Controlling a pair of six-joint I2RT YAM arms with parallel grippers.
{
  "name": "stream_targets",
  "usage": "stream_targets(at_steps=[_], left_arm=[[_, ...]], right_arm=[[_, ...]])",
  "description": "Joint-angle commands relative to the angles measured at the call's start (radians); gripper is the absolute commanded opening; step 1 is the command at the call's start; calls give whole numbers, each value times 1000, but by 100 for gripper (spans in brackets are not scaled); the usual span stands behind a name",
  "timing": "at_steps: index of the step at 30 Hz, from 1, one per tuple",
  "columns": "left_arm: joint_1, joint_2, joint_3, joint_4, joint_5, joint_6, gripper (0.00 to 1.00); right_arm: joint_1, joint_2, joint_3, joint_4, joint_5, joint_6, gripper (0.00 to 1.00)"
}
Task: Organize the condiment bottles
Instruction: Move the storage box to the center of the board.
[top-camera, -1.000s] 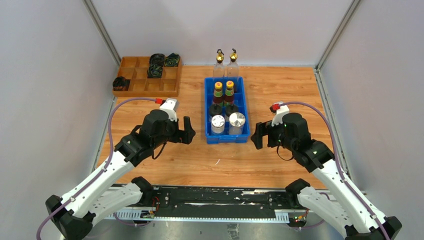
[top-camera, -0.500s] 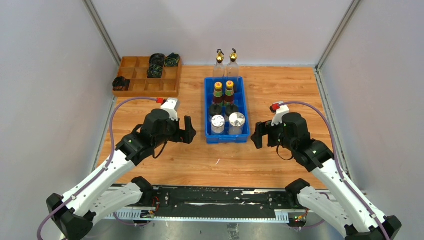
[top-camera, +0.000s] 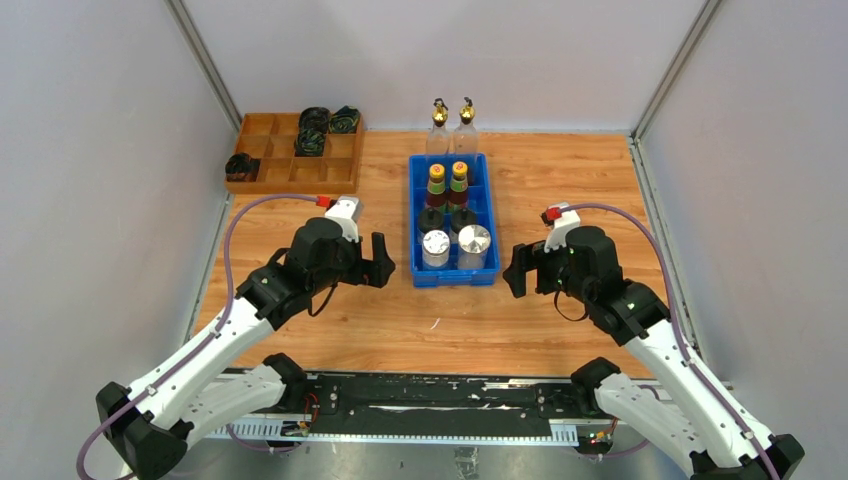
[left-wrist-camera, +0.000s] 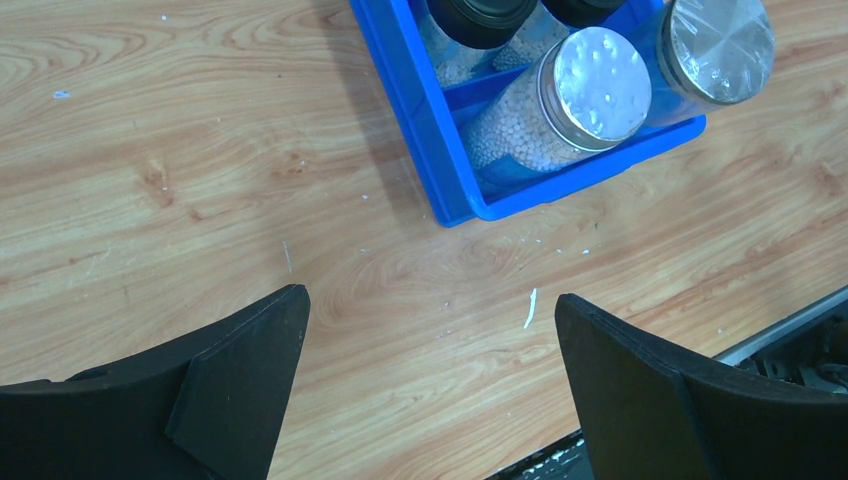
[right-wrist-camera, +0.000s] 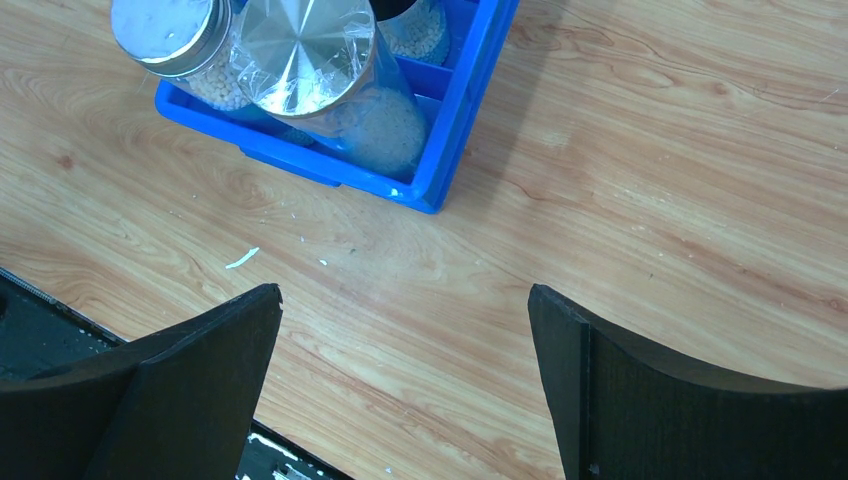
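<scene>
A blue bin (top-camera: 414, 232) stands mid-table and holds two silver-lidded shakers (top-camera: 435, 243) (top-camera: 473, 240) at its near end. Behind them are two black-capped jars (top-camera: 432, 218) and two yellow/green-capped bottles (top-camera: 437, 180). Two clear gold-spouted bottles (top-camera: 439, 130) stand on the table just behind the bin. My left gripper (top-camera: 380, 260) hovers open just left of the bin's near corner. My right gripper (top-camera: 513, 270) hovers open just right of it. In the left wrist view the left gripper (left-wrist-camera: 430, 297) holds nothing, with the shakers (left-wrist-camera: 598, 75) ahead. In the right wrist view the right gripper (right-wrist-camera: 403, 292) is empty too, with a shaker (right-wrist-camera: 305, 50) ahead.
A wooden compartment tray (top-camera: 270, 150) at the back left holds black cable coils (top-camera: 312, 130). A small white scrap (top-camera: 435, 323) lies on the wood in front of the bin. A black rail (top-camera: 430, 405) runs along the near edge. Grey walls close in both sides and the back.
My left gripper has shifted slightly right, toward the bin. The right arm and the bottles have not visibly moved.
</scene>
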Motion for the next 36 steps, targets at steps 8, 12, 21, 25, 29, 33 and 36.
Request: stream_targets(at_steps=[8,12,21,25,29,33,36], left_arm=[[-5,3,-11,15,7,-3,100],[-5,18,5,24,-39,17,100],[23,304,113,135,-3,17,96],[30,413,185,151,-19,32,82],[90,501,272,155,-28,52,74],[184,611,421,157,-5,65,84],[246,741,565,128,39,70,87]], right_arm=[[9,-3,4,-7,14,-13,100],[8,10,18,-7,34,-14,100],[9,153,19,87,120,36,76],[9,221,40,145,163,35,62],[5,326,122,211,252,10,62],[-30,505,273,262,237,-27,64],[-59,653,398,284,191,-45,64]])
